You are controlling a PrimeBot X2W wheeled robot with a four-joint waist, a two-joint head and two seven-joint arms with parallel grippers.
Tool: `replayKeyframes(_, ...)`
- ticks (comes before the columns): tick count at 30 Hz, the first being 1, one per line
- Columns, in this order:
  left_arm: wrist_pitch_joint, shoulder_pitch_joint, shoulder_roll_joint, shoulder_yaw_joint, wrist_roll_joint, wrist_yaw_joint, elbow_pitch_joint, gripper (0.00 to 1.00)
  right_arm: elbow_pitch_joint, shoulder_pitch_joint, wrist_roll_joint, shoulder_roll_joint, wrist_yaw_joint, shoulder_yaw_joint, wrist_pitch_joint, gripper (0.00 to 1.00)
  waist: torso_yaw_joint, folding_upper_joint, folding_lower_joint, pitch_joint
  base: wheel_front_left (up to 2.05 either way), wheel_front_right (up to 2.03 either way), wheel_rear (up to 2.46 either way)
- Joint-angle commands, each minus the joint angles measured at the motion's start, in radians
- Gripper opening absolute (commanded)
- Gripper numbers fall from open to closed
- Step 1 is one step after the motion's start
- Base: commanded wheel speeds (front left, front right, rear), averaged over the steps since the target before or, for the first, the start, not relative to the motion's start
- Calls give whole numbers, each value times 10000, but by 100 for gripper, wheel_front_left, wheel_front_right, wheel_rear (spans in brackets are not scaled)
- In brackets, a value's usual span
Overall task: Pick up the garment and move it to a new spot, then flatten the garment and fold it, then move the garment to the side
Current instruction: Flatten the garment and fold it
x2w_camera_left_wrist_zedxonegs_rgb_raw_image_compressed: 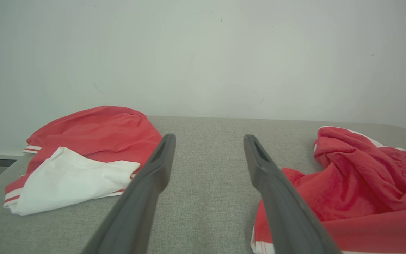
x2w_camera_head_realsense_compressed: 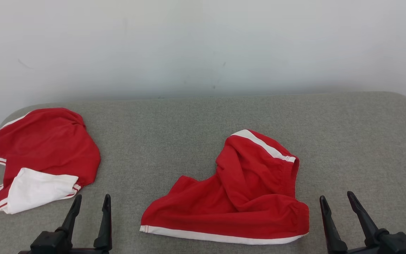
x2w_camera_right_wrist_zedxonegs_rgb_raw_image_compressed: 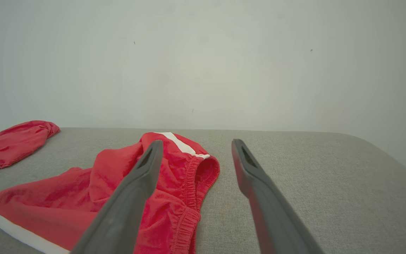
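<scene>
Crumpled red garment [x2w_camera_head_realsense_compressed: 238,197] btwn wide L/R jaws

I can read no text, label, brand, number or sign on anything before me. The red garment [x2w_camera_head_realsense_compressed: 245,197] in front of my fingers carries white bands along its hem and side, which are plain stripes and not lettering. The other red and white garment [x2w_camera_head_realsense_compressed: 44,151] to my left has thin stripes at its edges, equally plain. A few small dark marks [x2w_camera_head_realsense_compressed: 224,64] on the wall [x2w_camera_head_realsense_compressed: 294,42] are probably scuffs, though they are too small to tell.
</scene>
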Motion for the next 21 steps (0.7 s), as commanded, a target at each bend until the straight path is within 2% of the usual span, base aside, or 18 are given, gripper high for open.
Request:
replayKeyframes(1,-4,167,5,24,52,-9,7,100,-21,144,-78,-11,-22,-39,-3,100,-16,0,1,-10,0,0,0)
replayKeyframes(21,-4,89,-111,124,176,-154,176,100,17,166,-137,27,-23,-79,-1,100,15,0,1,-27,0,0,0)
